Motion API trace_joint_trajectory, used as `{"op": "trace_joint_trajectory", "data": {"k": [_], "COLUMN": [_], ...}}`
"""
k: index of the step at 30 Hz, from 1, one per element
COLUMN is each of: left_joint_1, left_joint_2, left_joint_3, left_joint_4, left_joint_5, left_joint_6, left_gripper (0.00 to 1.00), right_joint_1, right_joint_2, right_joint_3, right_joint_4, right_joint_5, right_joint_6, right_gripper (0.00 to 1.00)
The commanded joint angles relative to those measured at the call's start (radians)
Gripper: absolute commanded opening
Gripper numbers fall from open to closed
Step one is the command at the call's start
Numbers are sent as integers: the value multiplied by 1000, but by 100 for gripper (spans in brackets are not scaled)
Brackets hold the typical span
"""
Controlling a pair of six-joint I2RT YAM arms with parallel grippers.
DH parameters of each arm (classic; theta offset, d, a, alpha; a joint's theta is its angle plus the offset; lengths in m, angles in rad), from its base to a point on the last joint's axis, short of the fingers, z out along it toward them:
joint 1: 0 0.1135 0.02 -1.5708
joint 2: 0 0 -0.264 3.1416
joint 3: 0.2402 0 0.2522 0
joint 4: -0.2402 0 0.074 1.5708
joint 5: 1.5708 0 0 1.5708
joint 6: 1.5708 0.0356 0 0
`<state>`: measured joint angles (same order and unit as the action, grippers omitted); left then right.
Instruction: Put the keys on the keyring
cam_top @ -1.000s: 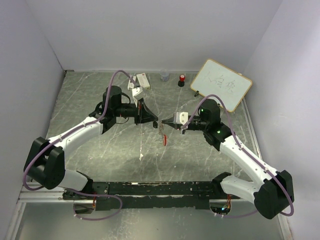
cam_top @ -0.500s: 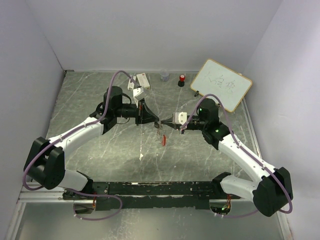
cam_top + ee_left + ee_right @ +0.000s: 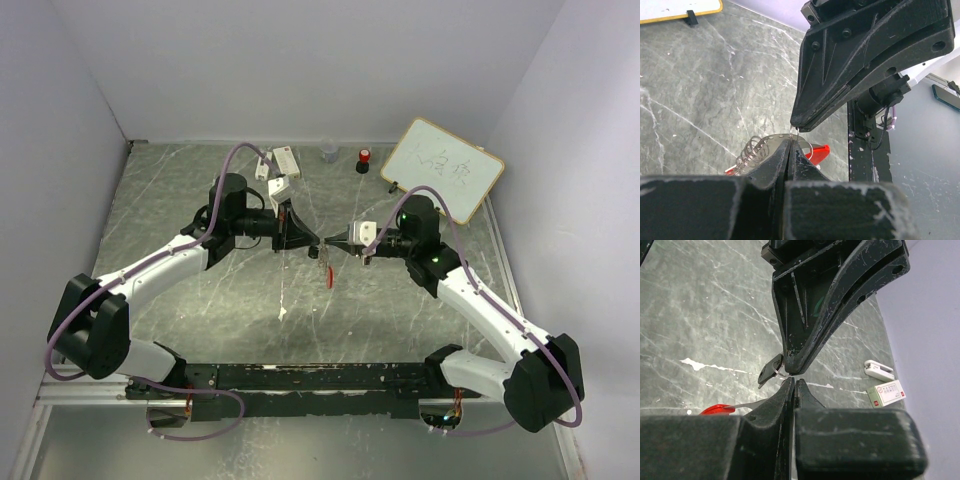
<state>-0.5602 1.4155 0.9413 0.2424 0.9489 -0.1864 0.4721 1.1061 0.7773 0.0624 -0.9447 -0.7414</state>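
Both gripper tips meet nose to nose above the middle of the table. My left gripper (image 3: 316,243) (image 3: 790,143) is shut. A thin silver ring of the keyring (image 3: 794,132) rises from between its tips to the tip of my right gripper (image 3: 330,244) (image 3: 793,382), also shut. The keyring's perforated metal band and spring coil (image 3: 752,151) hang behind the left tips, with a red plastic piece (image 3: 820,152) (image 3: 329,277) below. The black key (image 3: 768,369) dangles from the small ring at the left gripper's tip. A red part with a silver strip (image 3: 718,409) hangs lower; whether it is the red key, I cannot tell.
A whiteboard (image 3: 442,168) leans at the back right. Near the back wall stand a red-topped black cylinder (image 3: 364,160), a small clear cup (image 3: 328,151) and white boxes (image 3: 285,158) (image 3: 886,392). A white scrap (image 3: 283,313) lies on the marble table (image 3: 200,320).
The two gripper tips have hardly moved, and the keyring still hangs at them. Both grippers stayed shut.
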Motion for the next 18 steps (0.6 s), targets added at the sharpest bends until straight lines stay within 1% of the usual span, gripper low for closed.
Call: {"op": "trace_joint_trajectory", "data": {"k": [1,18], "left_joint_1": [-7,-3], "left_joint_2": [-15,-9], "left_joint_3": [12,42], "left_joint_4": [3,-34], "left_joint_5": [-4,-13], "left_joint_6": [22,56], "left_gripper": [7,7], "right_joint_1": [-4,-6], "right_joint_2": [-5,-24], "right_joint_3": [4,4], "right_joint_4": [39,-16], "right_joint_5": [-26,-63], "right_joint_6": [-14,-63], "right_gripper": [0,0]}}
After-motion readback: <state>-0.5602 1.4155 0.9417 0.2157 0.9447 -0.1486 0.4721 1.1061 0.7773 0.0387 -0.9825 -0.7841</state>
